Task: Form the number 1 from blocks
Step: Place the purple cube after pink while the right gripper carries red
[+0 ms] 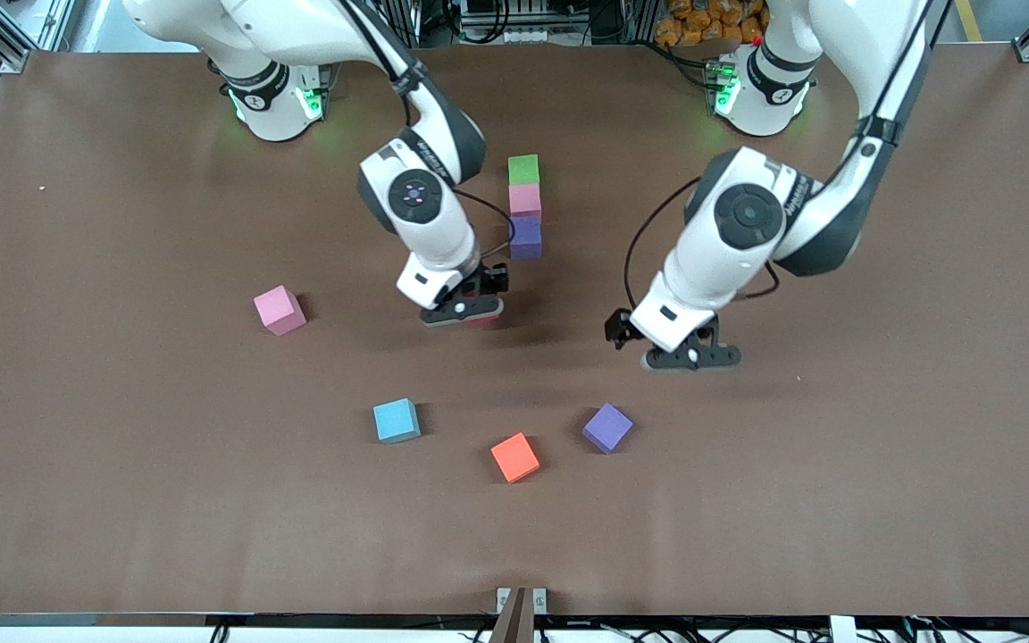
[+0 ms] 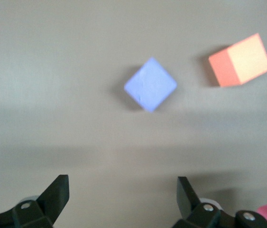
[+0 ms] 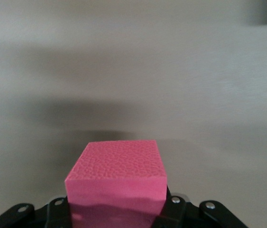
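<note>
Clamped in the right gripper (image 1: 464,313) we saw a small matte deep-pink foam cube (image 3: 116,183), its fingers (image 3: 57,213) closed against its sides; that gripper hung over bare table just short of the column of blocks. We saw the left gripper (image 1: 691,357) hanging with its fingers (image 2: 57,192) spread wide and nothing between them, over the brown table (image 1: 121,500) near the loose purple cube (image 1: 607,428).

We found no container on the table.

The right wrist view alone showed the held cube clearly; in the front view only a sliver of red-pink peeked from under that gripper. The left wrist view showed the loose purple cube and the orange cube (image 1: 514,457) lying apart on the table, with a pink corner at its edge.

We counted eight cubes. Three stood touching in a straight column toward the robots' bases: a green cube (image 1: 523,169) farthest from the front camera, then a pale pink cube (image 1: 524,200), then a purple cube (image 1: 525,237). Four lay loose: another pale pink cube (image 1: 279,310) toward the right arm's end, a light blue cube (image 1: 396,420), the orange one and the second purple one, these three nearest the front camera. The eighth was the one held.
</note>
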You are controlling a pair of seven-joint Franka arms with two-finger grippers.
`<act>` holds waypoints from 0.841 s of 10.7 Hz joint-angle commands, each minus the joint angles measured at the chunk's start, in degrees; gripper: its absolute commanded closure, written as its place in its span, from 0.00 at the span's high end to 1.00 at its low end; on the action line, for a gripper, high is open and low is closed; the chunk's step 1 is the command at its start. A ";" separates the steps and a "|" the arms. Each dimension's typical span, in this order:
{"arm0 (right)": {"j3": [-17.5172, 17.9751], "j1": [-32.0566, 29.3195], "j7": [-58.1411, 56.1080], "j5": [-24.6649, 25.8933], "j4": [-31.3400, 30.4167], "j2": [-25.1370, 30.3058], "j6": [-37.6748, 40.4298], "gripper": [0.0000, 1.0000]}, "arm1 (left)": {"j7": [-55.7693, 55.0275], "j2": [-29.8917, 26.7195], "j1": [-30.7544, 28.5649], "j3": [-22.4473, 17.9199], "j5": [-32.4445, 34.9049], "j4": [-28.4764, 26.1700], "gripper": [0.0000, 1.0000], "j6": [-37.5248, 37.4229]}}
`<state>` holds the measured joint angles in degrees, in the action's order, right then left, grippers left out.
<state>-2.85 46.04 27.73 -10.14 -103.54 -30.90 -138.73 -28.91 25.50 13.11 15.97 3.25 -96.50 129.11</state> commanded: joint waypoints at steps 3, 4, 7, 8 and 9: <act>-1.63 7.39 8.99 -0.67 4.22 -4.69 0.13 0.55 | 15.01 12.80 1.30 -1.55 1.32 14.04 1.00 0.09; -1.72 8.62 9.97 -0.67 4.49 -5.13 -0.05 0.55 | 16.68 13.69 2.00 -1.64 1.50 14.32 1.00 2.44; -1.72 10.73 11.73 -0.84 3.70 -5.13 0.12 0.55 | 25.63 16.85 4.28 -4.70 1.59 14.32 1.00 8.16; -1.72 11.09 12.17 -0.84 3.18 -5.13 0.21 0.55 | 27.92 18.43 4.64 -5.15 1.59 14.32 1.00 11.40; -1.72 11.27 12.18 -0.84 2.21 -5.13 -0.14 0.55 | 28.55 19.84 4.64 -5.42 1.59 14.32 1.00 14.13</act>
<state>-3.74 56.15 38.93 -10.15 -100.91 -35.52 -138.68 -2.36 42.38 17.04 11.59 3.45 -84.07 139.95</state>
